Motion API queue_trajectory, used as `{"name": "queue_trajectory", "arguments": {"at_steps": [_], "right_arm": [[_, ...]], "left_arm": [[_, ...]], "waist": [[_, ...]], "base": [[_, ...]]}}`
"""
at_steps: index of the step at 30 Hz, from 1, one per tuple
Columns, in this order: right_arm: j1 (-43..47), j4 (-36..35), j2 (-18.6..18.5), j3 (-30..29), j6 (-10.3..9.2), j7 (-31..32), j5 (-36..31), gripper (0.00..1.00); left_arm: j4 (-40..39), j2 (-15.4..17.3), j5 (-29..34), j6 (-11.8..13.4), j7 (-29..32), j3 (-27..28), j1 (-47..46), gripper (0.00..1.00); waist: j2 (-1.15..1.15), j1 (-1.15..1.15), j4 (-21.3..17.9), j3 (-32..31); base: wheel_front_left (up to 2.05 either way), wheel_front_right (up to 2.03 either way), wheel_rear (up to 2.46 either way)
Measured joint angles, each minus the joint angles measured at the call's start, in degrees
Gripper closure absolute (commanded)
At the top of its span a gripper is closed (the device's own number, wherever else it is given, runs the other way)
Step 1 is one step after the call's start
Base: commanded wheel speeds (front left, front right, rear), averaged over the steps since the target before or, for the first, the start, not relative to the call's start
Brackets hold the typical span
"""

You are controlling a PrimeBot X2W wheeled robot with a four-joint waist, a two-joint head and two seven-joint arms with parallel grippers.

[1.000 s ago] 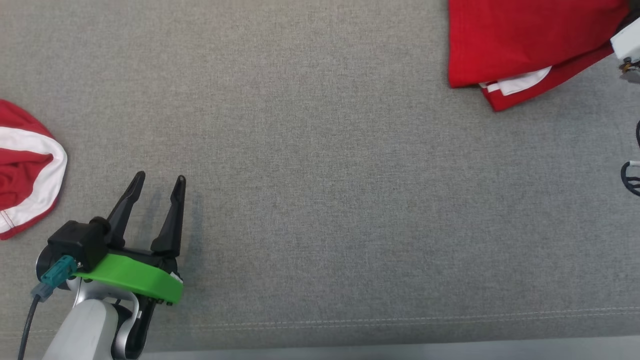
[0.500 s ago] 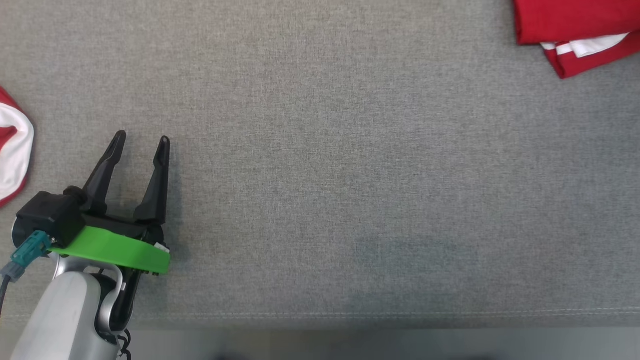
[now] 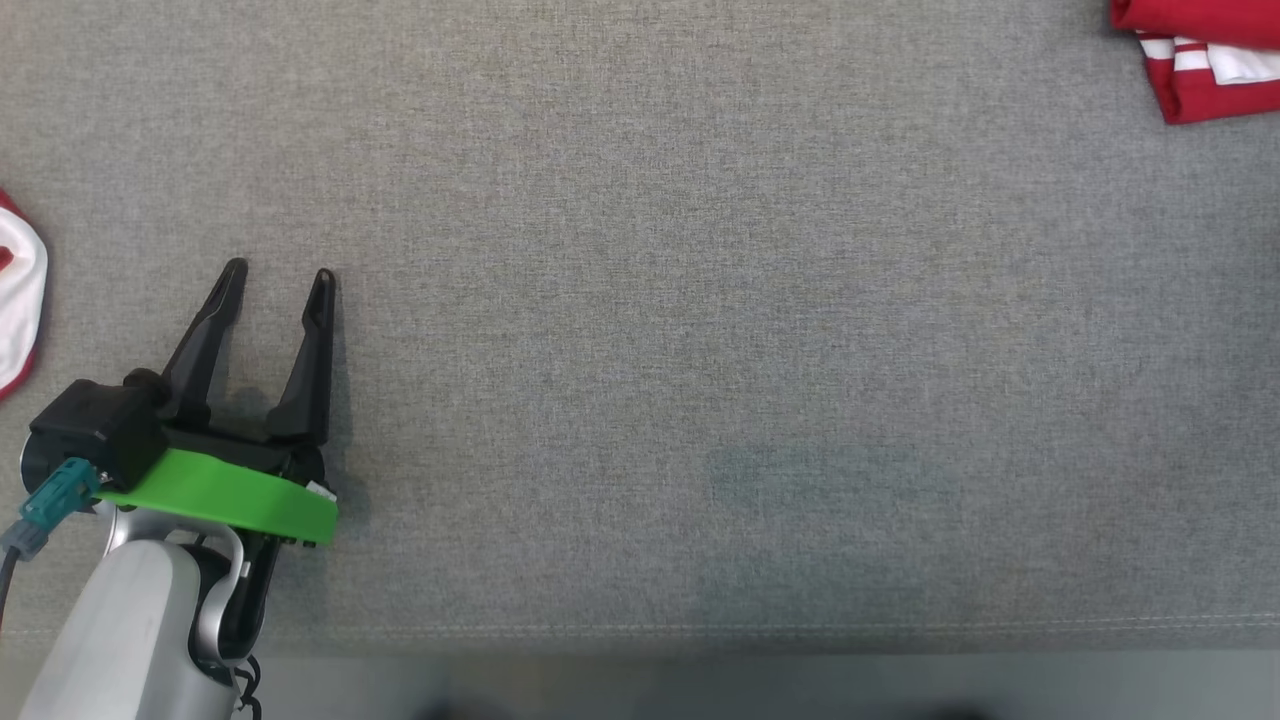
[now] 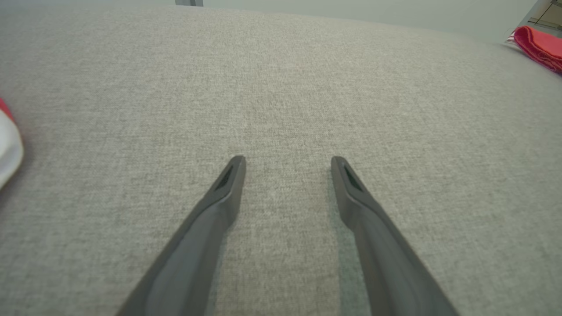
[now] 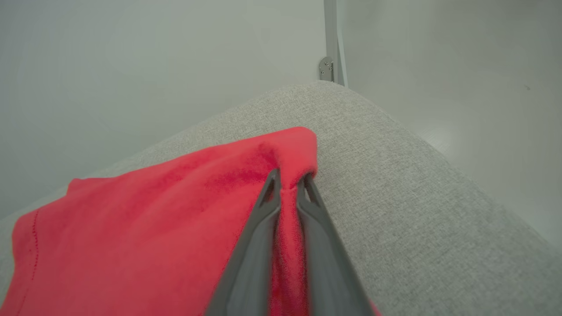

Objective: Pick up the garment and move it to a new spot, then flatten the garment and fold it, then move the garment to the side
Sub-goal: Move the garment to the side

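head: high, straight down on grey surface point(image 3: 640, 300) | wrists: low, close, forward | shared: red garment point(image 3: 1210, 95)

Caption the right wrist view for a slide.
Right gripper shut on an edge of the red garment, near a corner of the grey fabric surface.

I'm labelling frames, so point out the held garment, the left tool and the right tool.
held garment point(image 5: 131, 228): right wrist view, on its broad top surface.
left tool point(image 3: 279, 270): head view, midway between its open fingertips.
right tool point(image 5: 290, 175): right wrist view, between fingertips pinching the garment's edge.
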Motion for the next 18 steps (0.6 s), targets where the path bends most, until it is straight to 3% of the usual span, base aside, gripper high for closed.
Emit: {"name": "queue_trajectory", "arguments": {"at_steps": [1, 2, 13, 18], "right_arm": [[0.0, 0.1, 0.0, -0.1, 0.01, -0.5, 0.0, 0.41], [0.0, 0.3, 0.1, -0.1, -0.01, -1.0, 0.0, 0.0], [5.8, 4.8, 1.2, 0.3, -0.48, -9.4, -2.3, 0.0], [6.4, 2.5, 1.4, 0.6, 2.38, -13.8, -2.5, 0.0]], "left_arm": [[0.1, 0.0, 0.0, 0.0, 0.0, 0.0, 0.0, 0.0], [0.2, 0.0, 0.0, 0.0, 0.0, -0.1, 0.0, 0.0], [2.5, -1.8, 0.0, -0.1, 0.0, -0.3, -0.3, 0.0], [3.2, -2.6, 0.1, -0.1, 0.0, 0.6, -0.3, 0.0]], "waist": [[0.0, 0.0, 0.0, 0.0], [0.0, 0.0, -0.1, -0.1], [0.0, 0.0, -0.3, -4.0], [0.0, 0.0, -0.5, -7.1]], "base": [[0.0, 0.0, 0.0], [0.0, 0.0, 0.0], [0.0, 0.0, 0.0], [0.0, 0.0, 0.0]]}}
